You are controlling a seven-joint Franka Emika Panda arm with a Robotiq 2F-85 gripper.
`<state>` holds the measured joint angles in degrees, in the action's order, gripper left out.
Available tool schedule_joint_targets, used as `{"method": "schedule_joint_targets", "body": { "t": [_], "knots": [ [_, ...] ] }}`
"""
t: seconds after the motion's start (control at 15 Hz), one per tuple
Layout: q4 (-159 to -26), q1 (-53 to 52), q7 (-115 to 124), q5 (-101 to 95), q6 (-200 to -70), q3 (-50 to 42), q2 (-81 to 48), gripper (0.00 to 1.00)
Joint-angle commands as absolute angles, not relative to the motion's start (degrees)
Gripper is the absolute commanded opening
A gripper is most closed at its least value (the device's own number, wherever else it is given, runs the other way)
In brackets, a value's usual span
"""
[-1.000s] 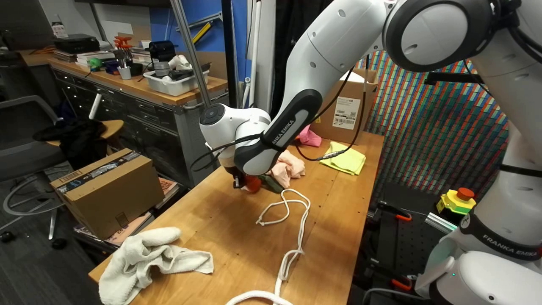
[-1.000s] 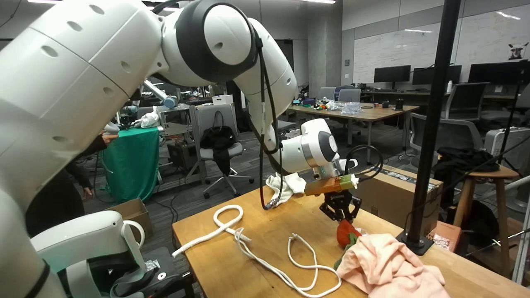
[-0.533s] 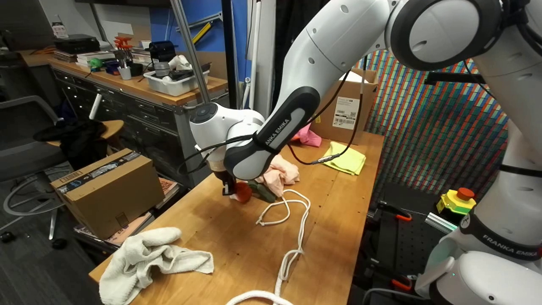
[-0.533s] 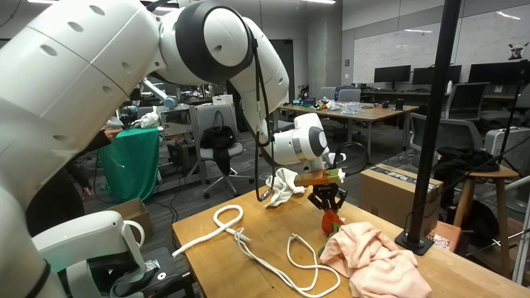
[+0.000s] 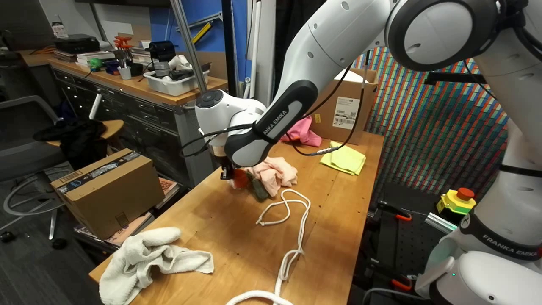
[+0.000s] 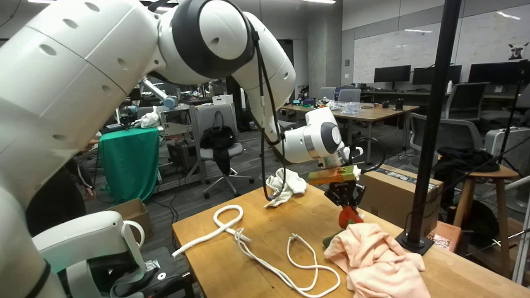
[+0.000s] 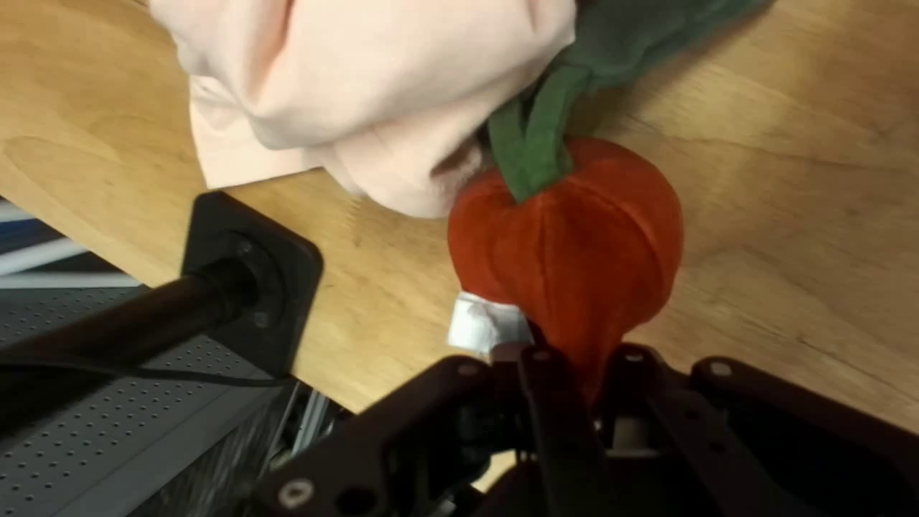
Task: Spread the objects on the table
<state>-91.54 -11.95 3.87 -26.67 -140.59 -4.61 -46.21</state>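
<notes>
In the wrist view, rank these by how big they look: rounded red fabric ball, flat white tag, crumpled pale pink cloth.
Largest: pale pink cloth, partly out of frame
Next: red fabric ball
Smallest: white tag

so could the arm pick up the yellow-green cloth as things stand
Probably not: its fingers are closed on the red ball and would likely have to let go first, though nothing seems to lie on the yellow-green cloth itself.
</notes>
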Motion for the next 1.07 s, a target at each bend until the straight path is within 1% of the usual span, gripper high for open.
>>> {"method": "schedule_joint_targets", "body": {
  "t": [0.0,0.2,0.47,0.73,1.0],
  "knots": [
    [-93.15,-12.60,7.06,-28.85,-142.92,-9.53,-45.32,0.04],
    [-94.52,-12.11,8.92,-29.92,-143.51,-12.44,-44.99,0.04],
    [-97.36,-11.58,9.48,-29.64,-145.35,-13.39,-43.18,0.04],
    [-100.12,-11.87,12.21,-27.75,-150.30,-12.59,-40.42,0.04],
    [-101.61,-10.70,15.72,-21.34,-154.41,-10.28,-37.24,0.04]
  ]
}}
